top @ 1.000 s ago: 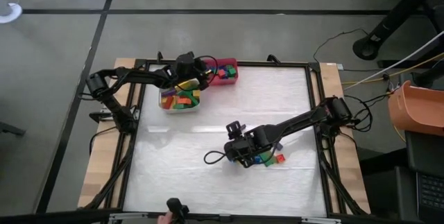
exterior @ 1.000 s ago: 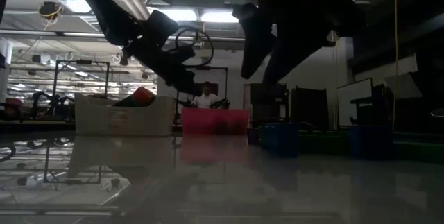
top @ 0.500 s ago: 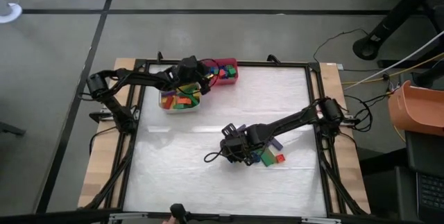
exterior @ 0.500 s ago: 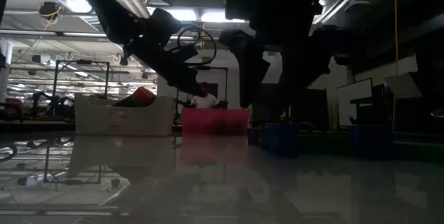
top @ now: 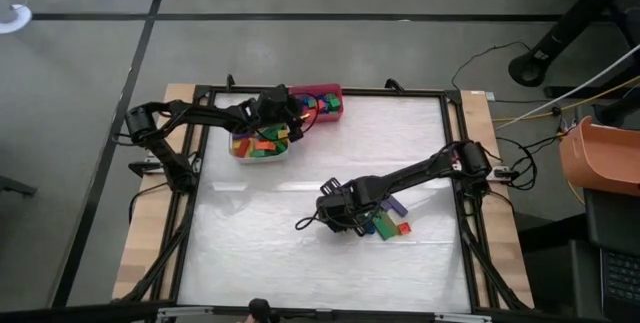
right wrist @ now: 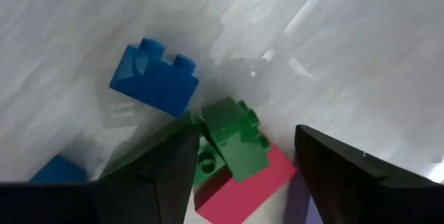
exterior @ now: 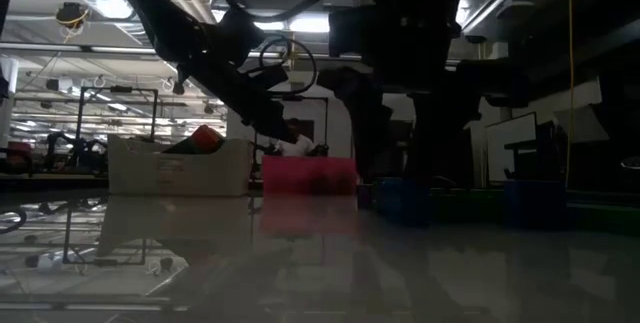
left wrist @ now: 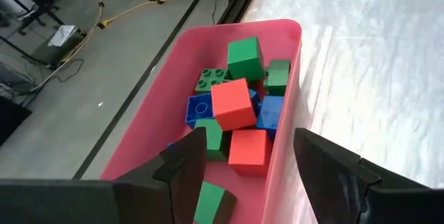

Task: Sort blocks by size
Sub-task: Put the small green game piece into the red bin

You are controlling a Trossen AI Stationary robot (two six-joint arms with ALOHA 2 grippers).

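The right gripper [right wrist: 239, 175] hangs wide and empty, a green brick [right wrist: 232, 137] between its fingers and a blue brick [right wrist: 156, 78] beyond: a pick-up, which needs lowering and closing. The left gripper [left wrist: 243, 175], also wide and empty, hovers over the red bin [left wrist: 288, 37] of short blocks.

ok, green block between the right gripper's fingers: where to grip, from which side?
Hedged: take the green block from above, right gripper open and astride it, across its flat side walls. It lies tilted on the red block, so a level pinch may slip.
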